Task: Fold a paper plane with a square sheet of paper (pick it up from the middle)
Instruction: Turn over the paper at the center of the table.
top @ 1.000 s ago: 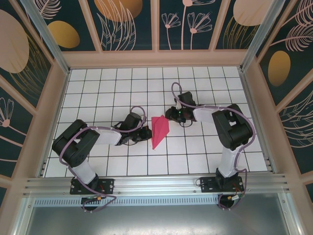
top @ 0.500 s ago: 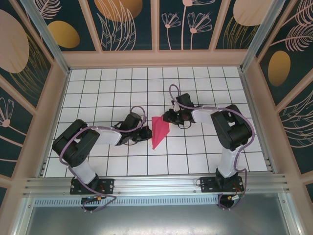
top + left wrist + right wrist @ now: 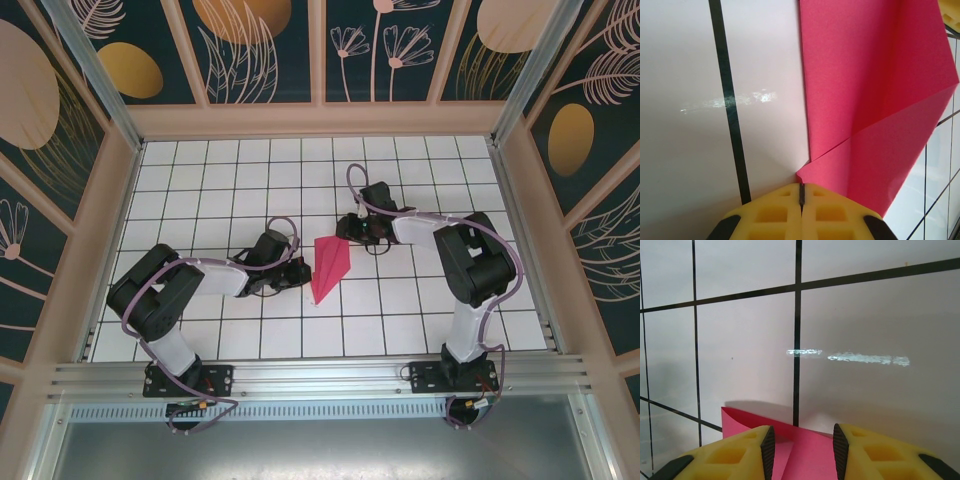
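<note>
Your right gripper has backed off & spread its jaws, letting go of the pink paper. Left gripper, pressed together, touches its left edge. Paper's mid-bench, prob. half folded; more folds to go.

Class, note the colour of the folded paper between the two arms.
The folded paper is plain magenta-pink; the left wrist view shows it best.
</note>
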`<state>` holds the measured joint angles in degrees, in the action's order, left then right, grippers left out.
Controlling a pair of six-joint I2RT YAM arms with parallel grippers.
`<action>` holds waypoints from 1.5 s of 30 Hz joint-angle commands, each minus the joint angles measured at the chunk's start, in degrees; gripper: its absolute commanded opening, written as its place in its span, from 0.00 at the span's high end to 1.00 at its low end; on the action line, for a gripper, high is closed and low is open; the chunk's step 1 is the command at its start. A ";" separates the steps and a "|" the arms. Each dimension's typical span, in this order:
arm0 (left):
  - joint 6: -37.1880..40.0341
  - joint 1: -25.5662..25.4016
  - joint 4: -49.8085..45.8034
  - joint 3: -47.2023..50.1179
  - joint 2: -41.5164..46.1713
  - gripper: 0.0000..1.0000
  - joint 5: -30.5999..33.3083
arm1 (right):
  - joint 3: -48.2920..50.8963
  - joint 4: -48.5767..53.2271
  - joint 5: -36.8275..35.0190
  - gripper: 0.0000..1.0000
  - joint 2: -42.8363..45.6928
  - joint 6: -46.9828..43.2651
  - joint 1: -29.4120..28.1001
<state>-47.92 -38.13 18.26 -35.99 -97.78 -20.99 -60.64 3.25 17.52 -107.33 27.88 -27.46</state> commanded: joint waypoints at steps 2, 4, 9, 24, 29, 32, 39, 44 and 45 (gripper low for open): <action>0.17 -1.00 -3.81 1.47 -4.46 0.93 -1.20 | -0.91 2.72 -2.14 0.60 -1.38 -1.15 0.40; 0.15 -1.00 -3.73 1.14 -4.18 0.93 -1.40 | -0.15 2.10 0.55 0.60 -1.50 -0.83 0.28; 0.20 -1.07 -3.95 0.09 -4.48 0.93 -1.67 | 2.62 -0.11 4.39 0.60 -0.18 0.69 -0.31; 0.15 -1.07 -3.72 0.23 -4.97 0.93 -1.77 | 8.62 -6.44 11.91 0.62 4.27 4.41 -0.07; 0.26 -1.07 -3.67 0.30 -5.02 0.93 -1.83 | 11.57 -10.59 15.23 0.60 5.44 6.16 -0.04; 0.20 -1.02 -3.46 0.38 -5.06 0.92 -1.90 | 12.35 -11.88 15.57 0.59 5.00 6.74 -0.05; 0.11 -1.07 -3.07 0.13 -5.27 0.92 -2.52 | 12.83 -17.59 19.41 0.59 2.18 8.93 -0.13; 0.28 -1.01 -3.19 0.17 -5.47 0.92 -2.55 | 13.02 -19.31 21.05 0.59 1.08 9.28 -0.20; 0.20 -1.07 -3.12 0.22 -5.49 0.92 -2.56 | 12.96 -19.39 21.19 0.60 0.67 9.21 -0.18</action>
<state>-47.90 -37.87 18.55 -36.42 -98.43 -22.22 -48.31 -13.37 36.34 -105.16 36.58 -27.20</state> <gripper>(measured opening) 0.078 0.404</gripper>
